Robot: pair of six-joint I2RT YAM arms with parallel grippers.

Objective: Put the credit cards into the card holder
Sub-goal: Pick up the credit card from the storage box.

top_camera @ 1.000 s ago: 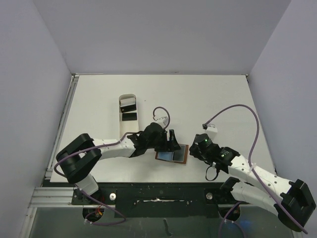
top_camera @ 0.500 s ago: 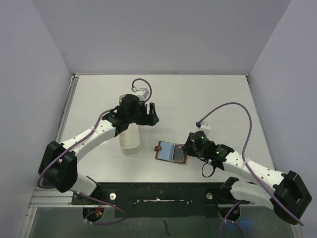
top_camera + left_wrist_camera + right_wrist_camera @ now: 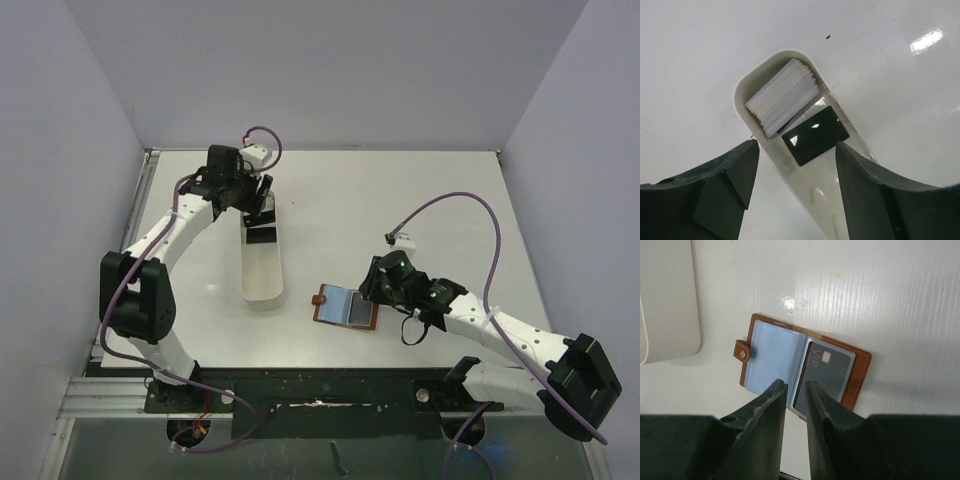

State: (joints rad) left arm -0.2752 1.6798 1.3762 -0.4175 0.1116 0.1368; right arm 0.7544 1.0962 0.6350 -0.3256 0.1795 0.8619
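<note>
the left gripper (image 3: 795, 195) is hovering with its jaws spread wide and holding nothing, above the far end of the long white tray (image 3: 262, 262). in that tray, 1 black credit card (image 3: 815, 135) is lying flat just beside a stack of white cards (image 3: 782, 97). the right gripper (image 3: 796, 405) is hanging with its fingers nearly together and gripping nothing, over the card holder (image 3: 802, 365), which is lying open on the table (image 3: 400, 200) with 1 dark card (image 3: 822, 375) sitting in its right pocket.

one wallet (image 3: 800, 367), one tray (image 3: 261, 262), one loose card (image 3: 815, 135)
</note>
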